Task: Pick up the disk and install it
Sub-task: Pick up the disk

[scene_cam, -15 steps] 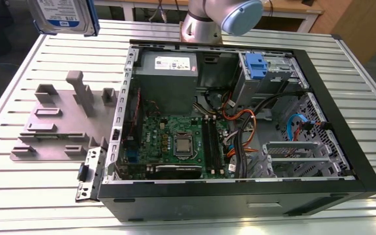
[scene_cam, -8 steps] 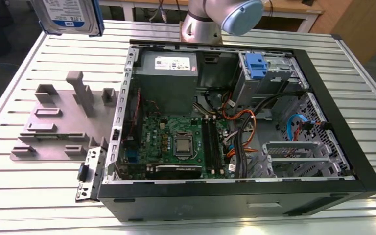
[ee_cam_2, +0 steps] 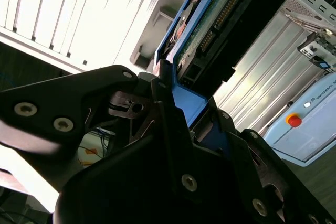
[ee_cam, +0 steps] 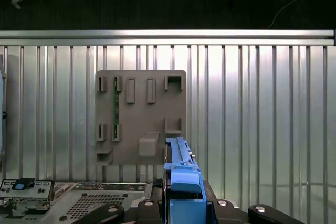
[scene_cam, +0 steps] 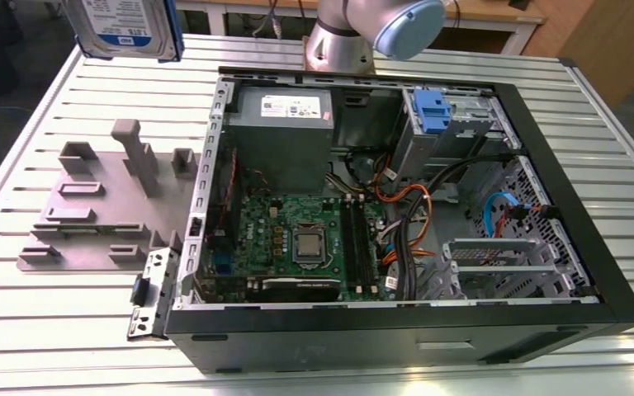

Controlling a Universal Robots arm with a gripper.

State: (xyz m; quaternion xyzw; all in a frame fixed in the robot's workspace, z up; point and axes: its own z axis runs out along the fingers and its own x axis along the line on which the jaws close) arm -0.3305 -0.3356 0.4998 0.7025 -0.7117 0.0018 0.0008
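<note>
**A:** How far along is the job?

**B:** By my reading, the pick-up is done and the install is not. The disk (scene_cam: 128, 29) hangs in the air, clear of the worktop (scene_cam: 30, 330), up over its far corner on the exterior view's left. The first wrist view looks straight down past it onto the grey fixture plate (ee_cam: 140, 114), and the disk touches nothing there.

**A:** And the grip?

**B:** The gripper (ee_cam_2: 186, 106) is closed on it. The black fingers (ee_cam_2: 164, 114) are clamped against the blue carrier frame (ee_cam: 181, 174) from both sides, with no gap that I can see.

**A:** So nothing is in the machine yet?

**B:** Not this disk. The computer case (scene_cam: 581, 247) lies open on the worktop, close to the edge on the exterior view's right, well apart from the disk. Another blue carrier (scene_cam: 432, 111) sits in a bay at the case's far corner, beside the grey power supply (scene_cam: 281, 124).

**A:** How does the disk look?

**B:** It is flat, silver and rectangular, with a white-and-blue label facing the exterior camera. The second wrist view shows its other face, a green circuit board (ee_cam_2: 210, 17) with a row of connector pins at one end. The blue frame wraps its edges and seems seated.
</note>
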